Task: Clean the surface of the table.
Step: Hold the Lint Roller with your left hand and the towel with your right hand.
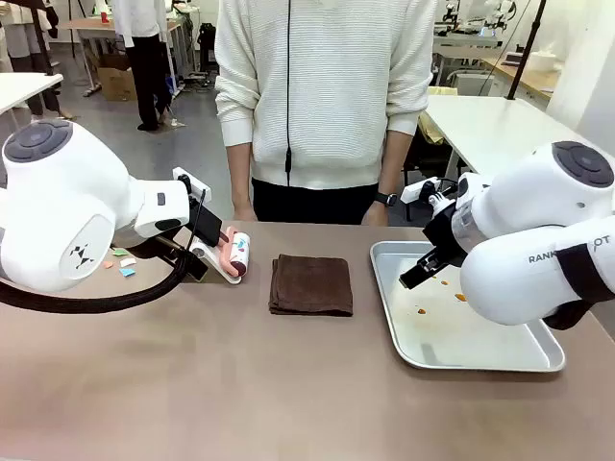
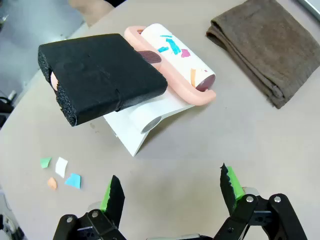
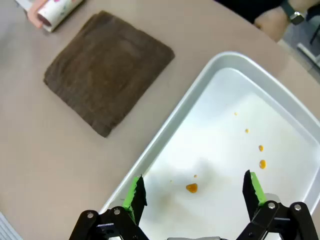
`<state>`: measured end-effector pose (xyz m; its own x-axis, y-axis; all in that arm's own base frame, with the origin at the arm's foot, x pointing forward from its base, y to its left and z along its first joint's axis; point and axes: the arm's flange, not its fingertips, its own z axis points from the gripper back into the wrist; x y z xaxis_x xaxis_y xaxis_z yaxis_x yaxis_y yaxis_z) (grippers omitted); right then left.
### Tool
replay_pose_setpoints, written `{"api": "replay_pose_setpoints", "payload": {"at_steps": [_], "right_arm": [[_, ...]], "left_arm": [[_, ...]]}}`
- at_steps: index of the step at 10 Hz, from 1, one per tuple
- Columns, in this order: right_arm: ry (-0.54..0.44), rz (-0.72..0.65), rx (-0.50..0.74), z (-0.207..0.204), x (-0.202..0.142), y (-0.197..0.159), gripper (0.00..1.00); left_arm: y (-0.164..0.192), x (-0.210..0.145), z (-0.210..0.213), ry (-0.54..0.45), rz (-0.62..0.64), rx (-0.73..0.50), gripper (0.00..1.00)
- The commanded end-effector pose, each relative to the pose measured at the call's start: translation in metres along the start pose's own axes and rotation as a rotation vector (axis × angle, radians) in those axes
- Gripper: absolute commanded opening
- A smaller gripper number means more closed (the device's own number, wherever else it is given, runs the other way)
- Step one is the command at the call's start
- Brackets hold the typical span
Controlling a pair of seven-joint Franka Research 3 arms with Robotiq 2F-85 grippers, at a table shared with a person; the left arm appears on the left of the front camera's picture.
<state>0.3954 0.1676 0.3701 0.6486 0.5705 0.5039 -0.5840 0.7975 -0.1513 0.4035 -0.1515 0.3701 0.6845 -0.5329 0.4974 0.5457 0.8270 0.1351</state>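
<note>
Beneath both arms, the table (image 1: 192, 384) spreads as a broad, matte, rigid top. It is judged heavy and fixed, a surface to be rolled or wiped, not lifted. Any hold belongs on the lint roller (image 2: 175, 55), judged light, at its soft black foam grip (image 2: 102, 77). Left gripper (image 2: 171, 184) hovers released above bare tabletop, with the roller just ahead and paper scraps (image 2: 61, 172) off to one side. Right gripper (image 3: 194, 184) hangs released over the spotted steel tray (image 3: 161, 145), the tabletop lying beyond its rim.
</note>
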Motion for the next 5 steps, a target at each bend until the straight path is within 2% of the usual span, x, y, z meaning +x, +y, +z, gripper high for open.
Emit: {"api": "replay_pose_setpoints", "payload": {"at_steps": [1, 5], "right_arm": [[0.0, 0.0, 0.0, 0.0001, 0.0, 0.0, 1.0], [0.0, 0.0, 0.0, 0.0001, 0.0, 0.0, 1.0]], "left_arm": [[0.0, 0.0, 0.0001, 0.0, 0.0, 0.0, 1.0], [0.0, 0.0, 0.0001, 0.0, 0.0, 0.0, 1.0]]}}
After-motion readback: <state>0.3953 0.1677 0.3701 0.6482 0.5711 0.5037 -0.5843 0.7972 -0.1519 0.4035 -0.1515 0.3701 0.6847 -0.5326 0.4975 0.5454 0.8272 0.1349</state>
